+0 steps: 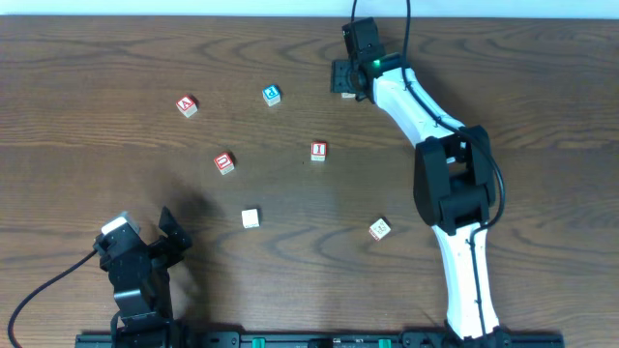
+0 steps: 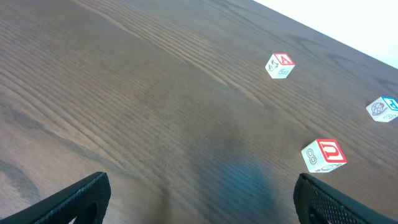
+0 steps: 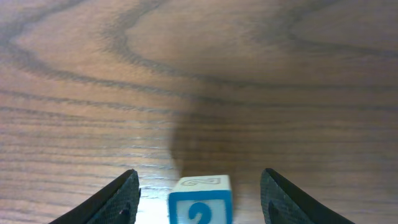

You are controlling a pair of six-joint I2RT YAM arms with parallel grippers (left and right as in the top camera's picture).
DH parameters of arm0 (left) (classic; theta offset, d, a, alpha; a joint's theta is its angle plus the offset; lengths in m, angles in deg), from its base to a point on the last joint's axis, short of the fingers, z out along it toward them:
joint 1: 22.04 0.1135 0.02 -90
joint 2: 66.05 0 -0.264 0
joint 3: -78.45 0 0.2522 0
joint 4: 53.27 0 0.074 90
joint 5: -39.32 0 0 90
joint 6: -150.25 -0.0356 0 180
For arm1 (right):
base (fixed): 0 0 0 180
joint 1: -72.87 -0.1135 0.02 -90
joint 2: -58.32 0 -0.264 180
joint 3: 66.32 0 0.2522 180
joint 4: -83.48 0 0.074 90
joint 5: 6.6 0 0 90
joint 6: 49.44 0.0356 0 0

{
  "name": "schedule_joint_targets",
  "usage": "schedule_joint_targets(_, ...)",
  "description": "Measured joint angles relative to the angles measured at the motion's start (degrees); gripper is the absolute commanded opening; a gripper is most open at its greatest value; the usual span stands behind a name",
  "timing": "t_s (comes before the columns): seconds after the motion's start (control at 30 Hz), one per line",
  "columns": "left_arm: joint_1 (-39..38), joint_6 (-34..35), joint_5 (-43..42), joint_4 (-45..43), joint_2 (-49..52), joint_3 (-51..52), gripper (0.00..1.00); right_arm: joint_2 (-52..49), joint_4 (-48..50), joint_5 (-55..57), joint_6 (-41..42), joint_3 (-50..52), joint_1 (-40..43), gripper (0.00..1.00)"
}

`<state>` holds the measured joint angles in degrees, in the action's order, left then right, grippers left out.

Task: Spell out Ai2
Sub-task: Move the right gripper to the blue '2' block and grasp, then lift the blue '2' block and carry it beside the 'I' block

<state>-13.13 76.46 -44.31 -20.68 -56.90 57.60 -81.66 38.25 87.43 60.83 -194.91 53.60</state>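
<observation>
Right gripper (image 3: 199, 175) is reaching to the far side of the table (image 1: 97, 58) and is hanging low over the wood with its jaws standing apart. The 2 cube (image 3: 200, 202) is sitting on the table between the two fingers (image 3: 121, 198), blue face toward the wrist camera, with bare wood showing on either side of it, so nothing is being gripped. Overhead, only a pale corner of that cube is showing under the gripper head, at the far edge right of centre. The A cube (image 1: 187, 105) is lying far left, red face up, well apart from the others. The I cube (image 1: 318, 151) is lying near mid-table, nearer the robot than the 2 cube and also apart from it. A blue-faced cube (image 1: 272, 95) is sitting between the A cube and the right gripper along the far row; its letter is too small to read. A red cube with a rounded letter (image 1: 224, 162) is lying on the near side of the A cube. Two pale cubes are resting closer to the robot, one (image 1: 250, 218) near centre and one (image 1: 379, 229) to the right. Left gripper (image 1: 172, 237) is sitting at the near left corner with jaws spread wide and nothing between them; its wrist view is showing wood with three cubes off to the right.
</observation>
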Motion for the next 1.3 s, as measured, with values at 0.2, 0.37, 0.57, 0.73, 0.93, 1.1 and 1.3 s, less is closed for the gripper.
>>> schedule_joint_targets(0.2, 0.00, 0.00, 0.00, 0.00, 0.00, 0.00, 0.95, 0.00, -2.32, -0.20, -0.20, 0.00, -0.50, 0.60)
schedule_joint_targets(0.37, 0.00, 0.00, 0.00, 0.00, 0.00, 0.00, 0.95, 0.00, -3.50, -0.20, -0.20, 0.00, -0.50, 0.60)
schedule_joint_targets(0.57, 0.00, 0.00, 0.00, 0.00, 0.00, 0.00, 0.95, 0.00, -3.45, -0.17, -0.35, 0.00, -0.50, 0.54)
schedule_joint_targets(0.73, 0.00, 0.00, 0.00, 0.00, 0.00, 0.00, 0.95, 0.00, -3.50, -0.17, -0.44, 0.00, -0.50, 0.46)
schedule_joint_targets(0.93, 0.00, 0.00, 0.00, 0.00, 0.00, 0.00, 0.95, 0.00, -3.96, -0.11, -0.42, 0.00, -0.50, 0.39)
schedule_joint_targets(1.1, 0.00, 0.00, 0.00, 0.00, 0.00, 0.00, 0.95, -0.13, -5.20, 0.35, -0.42, 0.00, -0.50, 0.35)
schedule_joint_targets(1.3, 0.00, 0.00, 0.00, 0.00, 0.00, 0.00, 0.95, -0.24, -5.40, 0.94, -0.42, 0.00, -0.50, 0.34)
